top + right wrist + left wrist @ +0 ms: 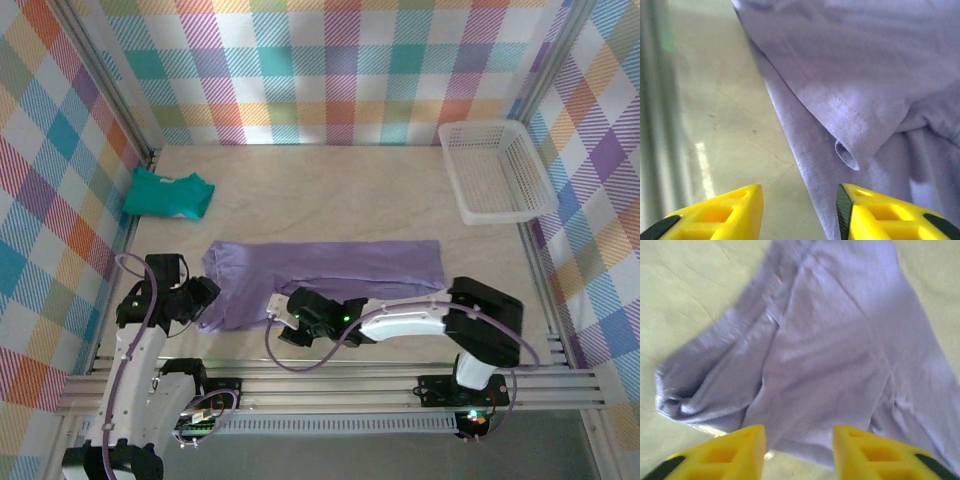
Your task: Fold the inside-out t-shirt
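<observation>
The inside-out t-shirt (330, 270) is lavender and lies as a long folded band across the middle of the table. My left gripper (205, 297) sits at the band's left end. In the left wrist view its yellow fingers (740, 450) stand apart, and the shirt's (830, 350) near edge lies loose just ahead of the left gripper (799, 442). My right gripper (282, 320) is at the shirt's near edge, left of centre. Seen from the right wrist, the right gripper (800, 205) is open, with a stitched hem of the shirt (865, 65) folded over beyond the tips and nothing pinched.
A teal-green folded garment (168, 194) lies at the back left. A white mesh basket (497, 170) stands at the back right. Plaid walls close in both sides and the back, and a metal rail (350, 385) runs along the near edge.
</observation>
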Tool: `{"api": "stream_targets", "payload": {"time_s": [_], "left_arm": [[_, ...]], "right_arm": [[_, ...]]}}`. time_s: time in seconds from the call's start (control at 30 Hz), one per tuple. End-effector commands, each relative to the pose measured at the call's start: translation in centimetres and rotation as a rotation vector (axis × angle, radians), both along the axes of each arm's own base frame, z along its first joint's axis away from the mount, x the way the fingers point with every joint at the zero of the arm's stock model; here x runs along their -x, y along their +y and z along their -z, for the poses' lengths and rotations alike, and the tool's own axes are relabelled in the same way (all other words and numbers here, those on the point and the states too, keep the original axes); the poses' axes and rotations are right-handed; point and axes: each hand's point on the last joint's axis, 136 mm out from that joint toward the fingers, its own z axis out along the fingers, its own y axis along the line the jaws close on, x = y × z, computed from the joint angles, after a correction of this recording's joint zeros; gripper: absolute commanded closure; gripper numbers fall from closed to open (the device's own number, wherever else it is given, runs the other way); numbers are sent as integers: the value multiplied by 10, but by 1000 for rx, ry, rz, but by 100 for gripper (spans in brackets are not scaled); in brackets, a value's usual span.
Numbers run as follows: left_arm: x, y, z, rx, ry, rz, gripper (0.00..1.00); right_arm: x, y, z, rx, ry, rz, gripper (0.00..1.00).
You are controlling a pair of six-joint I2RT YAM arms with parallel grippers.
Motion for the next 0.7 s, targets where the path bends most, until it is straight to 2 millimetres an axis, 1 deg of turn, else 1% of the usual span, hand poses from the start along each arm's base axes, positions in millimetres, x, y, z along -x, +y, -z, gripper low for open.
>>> {"api": "stream_targets", "payload": {"time_s": [0.0, 0.03, 0.07, 0.17, 0.23, 0.3, 0.37, 0.4, 0.43, 0.5, 0.57, 0.67], "left_arm": [[-11, 23, -11, -105, -80, -78, 51], [-17, 22, -11, -97, -104, -78, 47], [-23, 21, -10, -86, -117, -79, 45], [-48, 21, 1, -85, -144, -71, 37], [-66, 26, 8, -116, -137, -71, 29], [-82, 26, 17, -128, -132, -56, 24], [-94, 26, 25, -140, -118, -42, 17], [-100, 26, 30, -148, -107, -30, 12], [-104, 27, 36, -159, -81, -22, 10], [-110, 27, 46, -178, -40, 1, 5], [-115, 28, 56, -193, 9, 15, 1], [-119, 23, 72, -174, 79, 47, 0]], "right_arm": [[-9, -4, -27, -147, 134, 26, 53], [-16, -1, -30, -179, 159, 52, 53], [-23, 2, -28, -191, 173, 84, 53], [-48, 19, -17, -189, 206, 206, 57], [-63, 29, -4, -182, 248, 269, 62], [-73, 35, 13, -164, 293, 314, 67], [-76, 40, 31, -141, 326, 337, 71], [-75, 43, 41, -122, 348, 339, 72], [-73, 44, 49, -101, 368, 338, 74], [-71, 42, 58, -83, 389, 350, 75], [-69, 38, 55, -82, 390, 347, 75], [-67, 32, 38, -110, 380, 330, 72]]}}
